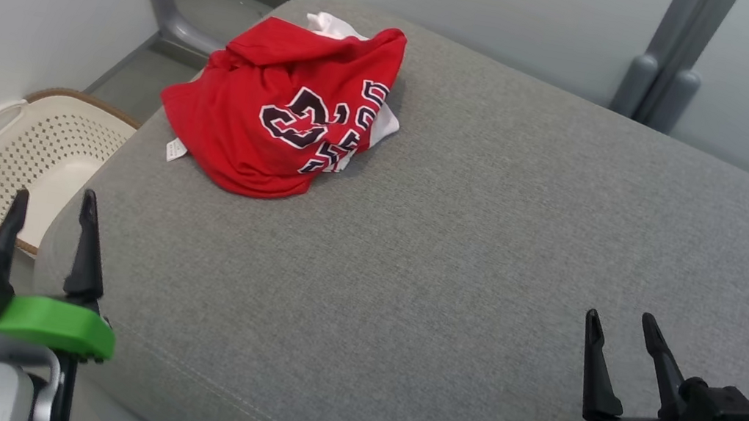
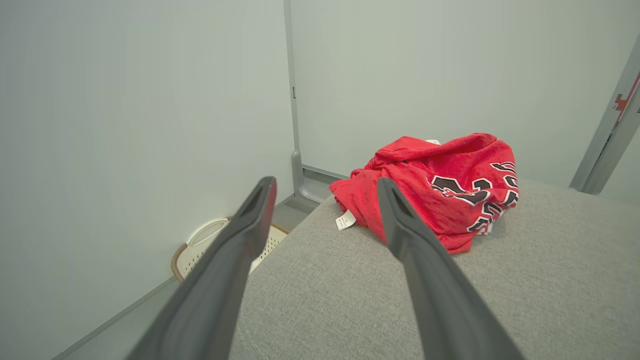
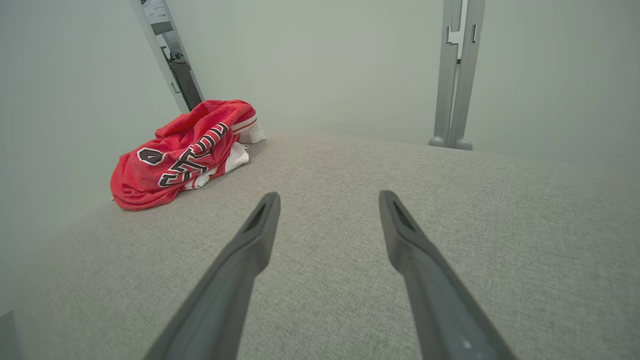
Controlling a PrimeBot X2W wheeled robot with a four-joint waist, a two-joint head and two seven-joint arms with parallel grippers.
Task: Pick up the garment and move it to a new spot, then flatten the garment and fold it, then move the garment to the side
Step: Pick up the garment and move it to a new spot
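Observation:
The garment [image 1: 286, 108] is a red jersey with dark and white lettering, crumpled in a heap at the far left corner of the grey cushioned surface [image 1: 457, 253]. White fabric shows under and behind it. In the left wrist view the garment [image 2: 440, 185] lies ahead and to the right; in the right wrist view the garment [image 3: 180, 152] sits far off to the left. My left gripper [image 1: 53, 216] is open at the near left edge of the surface, well short of the heap. My right gripper [image 1: 621, 325] is open at the near right, holding nothing.
A cream perforated laundry basket [image 1: 33, 159] stands on the floor left of the surface, close to my left gripper. Pale walls and grey metal posts [image 1: 665, 53] bound the far side. Bare grey cushion stretches across the middle and right.

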